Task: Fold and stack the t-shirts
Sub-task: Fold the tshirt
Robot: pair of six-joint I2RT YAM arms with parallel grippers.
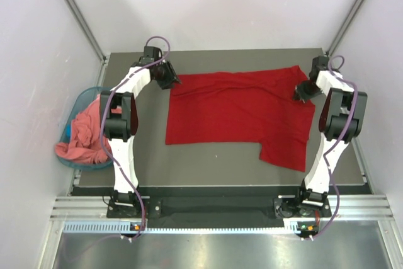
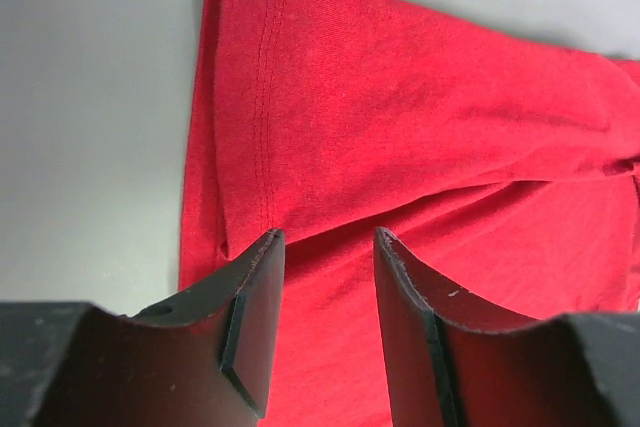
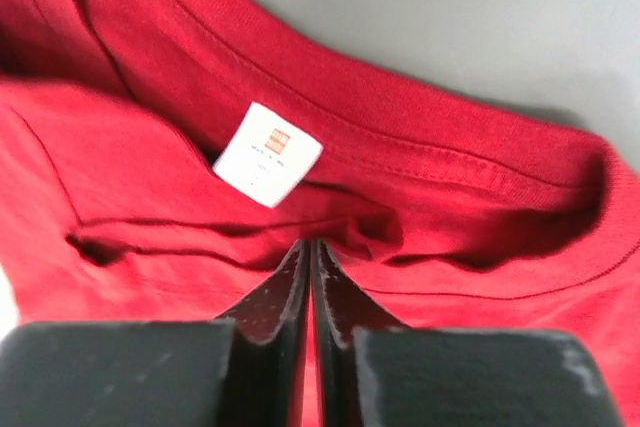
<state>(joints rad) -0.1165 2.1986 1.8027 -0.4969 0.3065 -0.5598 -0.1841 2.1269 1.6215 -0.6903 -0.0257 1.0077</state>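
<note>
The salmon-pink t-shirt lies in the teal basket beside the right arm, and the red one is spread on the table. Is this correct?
No: the top external view shows the teal basket with the salmon-pink t-shirt beside the left arm.

Bright, even light — soft shadows, sharp focus.

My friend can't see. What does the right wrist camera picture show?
The right gripper, fingers pressed together, pinches a fold of the red t-shirt just below its collar. A small white neck label sits above the fingertips, with grey table beyond.
</note>
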